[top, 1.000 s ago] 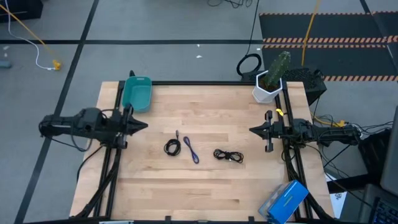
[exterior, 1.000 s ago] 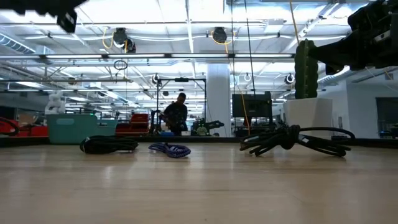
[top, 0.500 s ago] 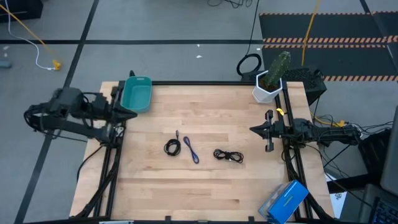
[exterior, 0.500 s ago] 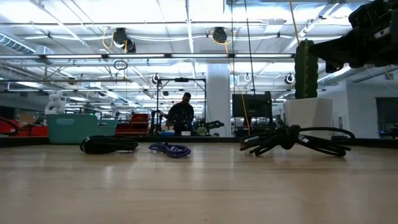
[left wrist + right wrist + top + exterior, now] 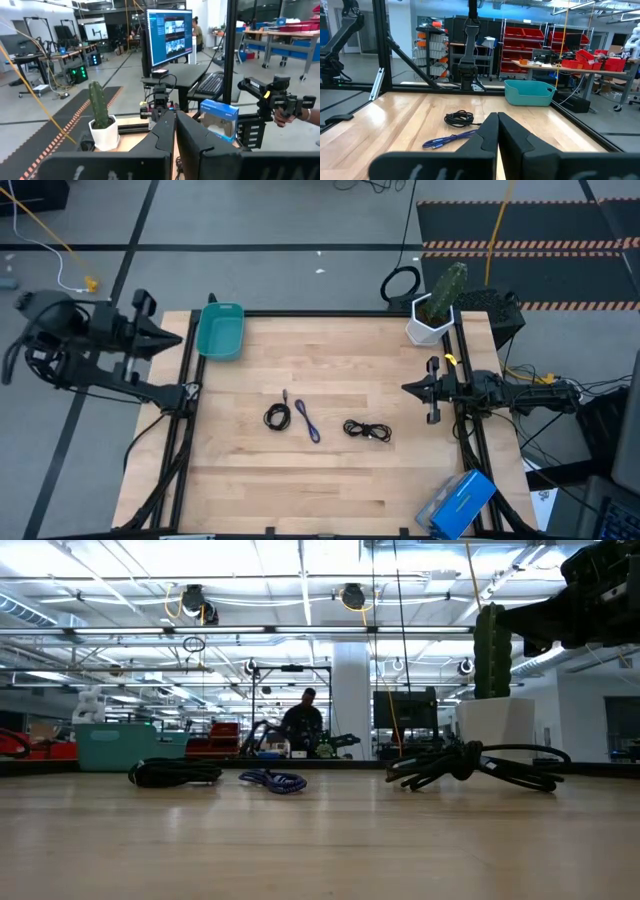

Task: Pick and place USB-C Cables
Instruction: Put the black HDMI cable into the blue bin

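Three cables lie apart on the wooden table, touched by nothing: a black coiled cable point(image 5: 277, 416) point(image 5: 175, 772) point(image 5: 459, 118), a blue-purple cable point(image 5: 307, 421) point(image 5: 272, 780) point(image 5: 451, 139) and a black bundled cable point(image 5: 367, 430) point(image 5: 470, 765). The teal tray point(image 5: 220, 330) point(image 5: 528, 93) stands at the far left corner. My left gripper point(image 5: 172, 338) point(image 5: 175, 134) is shut and hangs outside the table's left edge, next to the tray. At the right edge my right gripper point(image 5: 408, 389) point(image 5: 497, 131) is shut too, pointing toward the cables.
A cactus in a white pot point(image 5: 432, 312) point(image 5: 102, 125) stands at the far right corner. A blue box point(image 5: 457, 502) point(image 5: 220, 118) sits at the near right corner. Black frame rails run along both side edges. A person shows in the room behind the table point(image 5: 303, 723).
My left arm has drawn back from over the table's left edge, toward the left and far side, and has risen; its gripper now hangs outside the table next to the teal tray. The cables have not moved.
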{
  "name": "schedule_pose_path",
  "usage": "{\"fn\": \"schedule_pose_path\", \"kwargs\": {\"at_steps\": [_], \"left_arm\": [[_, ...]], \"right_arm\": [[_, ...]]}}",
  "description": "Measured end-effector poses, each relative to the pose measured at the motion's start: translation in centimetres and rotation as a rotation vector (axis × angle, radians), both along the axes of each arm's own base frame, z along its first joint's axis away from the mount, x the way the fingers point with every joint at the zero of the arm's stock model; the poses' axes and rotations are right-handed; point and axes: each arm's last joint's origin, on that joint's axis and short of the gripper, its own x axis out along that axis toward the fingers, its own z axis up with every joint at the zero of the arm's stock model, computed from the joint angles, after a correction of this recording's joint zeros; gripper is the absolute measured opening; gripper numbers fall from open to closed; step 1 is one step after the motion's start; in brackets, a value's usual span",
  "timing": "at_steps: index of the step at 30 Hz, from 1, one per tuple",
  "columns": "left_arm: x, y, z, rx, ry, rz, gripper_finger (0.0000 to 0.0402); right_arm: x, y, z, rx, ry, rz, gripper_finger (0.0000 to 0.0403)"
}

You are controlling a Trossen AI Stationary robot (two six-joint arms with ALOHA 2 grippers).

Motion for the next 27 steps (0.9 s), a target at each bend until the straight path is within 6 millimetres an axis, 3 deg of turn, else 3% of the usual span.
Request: {"fn": "schedule_pose_path", "kwargs": {"at_steps": [7, 17, 24, 27], "left_arm": [[-0.1, 0.0, -0.1, -0.018, 0.021, 0.0, 0.0021], [1.6, -0.2, -0.5, -0.028, 0.091, 0.002, 0.0021], [3.1, -0.3, -0.7, 0.03, 0.128, 0.002, 0.0021], [3.9, -0.4, -0.7, 0.055, 0.144, 0.0, 0.0021]], "right_arm": [[0.0, 0.0, 0.2, 0.054, -0.023, 0.005, 0.0], [0.0, 0.0, 0.0, 0.129, 0.015, 0.013, 0.0], [-1.4, 0.0, 5.8, 0.147, -0.014, 0.016, 0.0], [-2.4, -0.1, 9.5, 0.152, -0.008, 0.015, 0.0]]}}
